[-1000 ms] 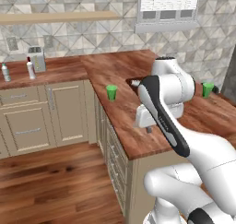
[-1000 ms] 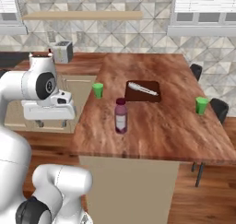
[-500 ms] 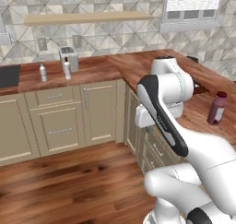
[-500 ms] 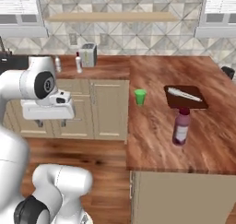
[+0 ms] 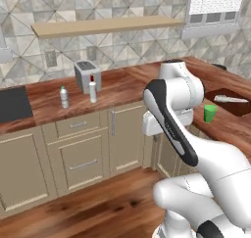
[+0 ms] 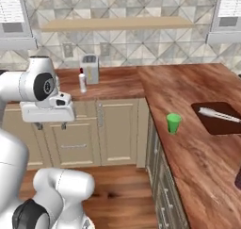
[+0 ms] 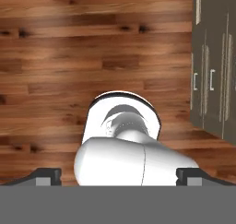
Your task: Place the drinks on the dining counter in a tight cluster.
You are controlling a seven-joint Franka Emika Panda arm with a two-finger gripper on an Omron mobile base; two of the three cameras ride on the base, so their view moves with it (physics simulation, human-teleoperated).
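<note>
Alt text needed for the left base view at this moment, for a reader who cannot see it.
A white robot arm rises in front of a kitchen counter that carries a slim white bottle with a red cap and a small clear bottle beside a toaster. At right, a green cup stands on the wooden dining counter near a dark cutting board.

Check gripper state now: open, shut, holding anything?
Gripper: open, jaws wide apart, nothing between them; it points down at the wood floor.
</note>
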